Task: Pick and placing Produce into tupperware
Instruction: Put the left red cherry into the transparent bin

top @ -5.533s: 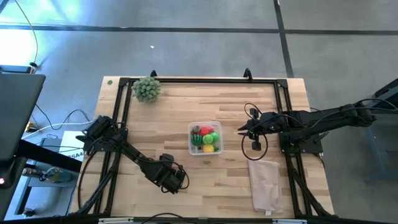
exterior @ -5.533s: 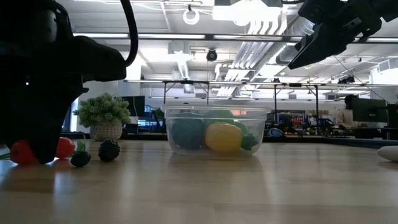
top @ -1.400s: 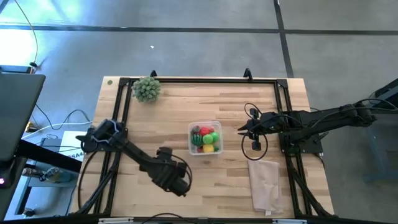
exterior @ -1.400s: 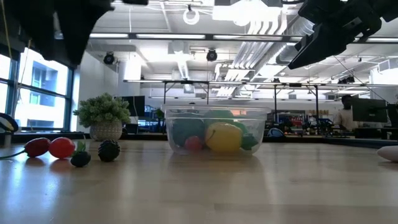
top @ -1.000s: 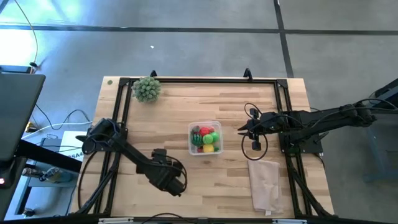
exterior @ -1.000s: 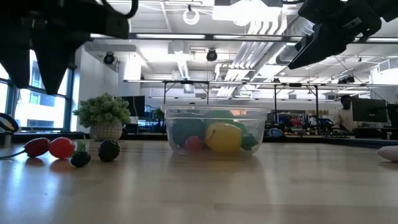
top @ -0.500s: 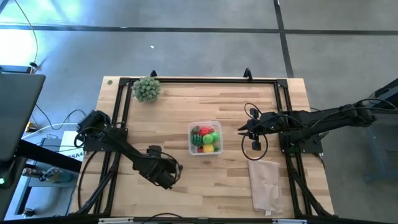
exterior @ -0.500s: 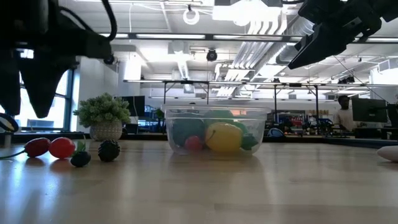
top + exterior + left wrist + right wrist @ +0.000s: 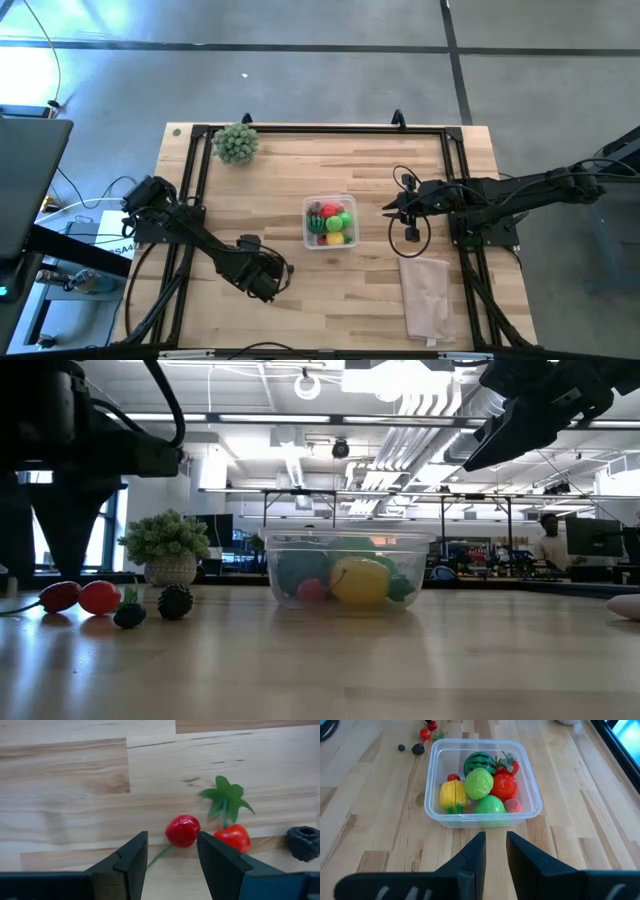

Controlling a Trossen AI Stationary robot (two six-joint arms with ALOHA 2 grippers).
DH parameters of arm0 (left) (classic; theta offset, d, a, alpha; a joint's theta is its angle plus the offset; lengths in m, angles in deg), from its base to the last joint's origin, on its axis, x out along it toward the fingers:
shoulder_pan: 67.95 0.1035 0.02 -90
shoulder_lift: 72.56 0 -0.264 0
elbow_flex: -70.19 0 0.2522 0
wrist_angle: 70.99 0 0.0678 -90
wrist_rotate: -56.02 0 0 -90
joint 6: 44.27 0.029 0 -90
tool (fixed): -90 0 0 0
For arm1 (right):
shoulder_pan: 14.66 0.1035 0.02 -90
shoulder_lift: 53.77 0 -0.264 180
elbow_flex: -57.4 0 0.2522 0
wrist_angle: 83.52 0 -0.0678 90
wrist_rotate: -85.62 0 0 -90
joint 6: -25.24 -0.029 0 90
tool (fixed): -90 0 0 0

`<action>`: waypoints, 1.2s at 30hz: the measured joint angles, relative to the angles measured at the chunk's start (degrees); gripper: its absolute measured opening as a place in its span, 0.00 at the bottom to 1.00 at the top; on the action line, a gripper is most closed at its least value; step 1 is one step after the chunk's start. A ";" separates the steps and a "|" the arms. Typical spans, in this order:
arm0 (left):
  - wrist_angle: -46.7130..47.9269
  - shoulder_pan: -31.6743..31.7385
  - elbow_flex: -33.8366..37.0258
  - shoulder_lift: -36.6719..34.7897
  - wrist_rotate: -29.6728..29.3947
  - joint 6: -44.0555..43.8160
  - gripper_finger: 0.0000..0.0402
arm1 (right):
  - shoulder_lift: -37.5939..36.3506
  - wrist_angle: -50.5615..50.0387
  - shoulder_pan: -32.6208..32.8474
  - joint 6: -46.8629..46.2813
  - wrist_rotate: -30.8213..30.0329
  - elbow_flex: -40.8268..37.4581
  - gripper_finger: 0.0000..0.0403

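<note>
the left gripper (image 9: 170, 857) hung low over the near left part of the table (image 9: 380, 300), its two dark fingers (image 9: 131, 857) standing apart with nothing between them. directly ahead of the gap, a little past the fingertips, lay a round red cherry (image 9: 182, 830) whose green stem ran back toward the gap between the jaws — so the fruit sat almost on the gripper's centre line, a touch toward one finger. just beside it on the far side lay a second red cherry (image 9: 232, 837) with a green leaf (image 9: 226, 797) spread behind it, and farther off along the same line a dark berry (image 9: 303, 843). in the low view the same row showed as two red fruits (image 9: 80, 597) and two dark berries (image 9: 175, 601) resting on the wood, apart from each other. the pair of cherries ran crosswise to the fingers' reach, so by my reading a straight push forward and down would bracket the nearer one alone. the tupperware (image 9: 329, 221) stood well apart, toward the middle of the table, already holding a striped green ball (image 9: 480, 763), a yellow piece (image 9: 453, 794) and red and green fruit. the right gripper (image 9: 493, 851) waited raised beside that box, fingers narrowly parted and empty, far from the loose fruit — the left arm was plainly the nearer one for the pick.
</note>
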 joint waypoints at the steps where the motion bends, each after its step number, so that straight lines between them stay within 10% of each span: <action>1: -0.15 0.00 0.02 0.00 -0.16 0.04 0.40 | 0.00 0.02 0.01 0.00 0.02 0.00 0.17; 15: 0.08 0.04 0.02 0.00 -1.10 2.23 0.58 | 0.00 0.01 0.02 0.00 0.00 0.00 0.17; 36: -7.21 0.00 4.84 1.60 -2.15 4.12 0.58 | 0.00 0.03 0.02 0.00 0.01 0.00 0.17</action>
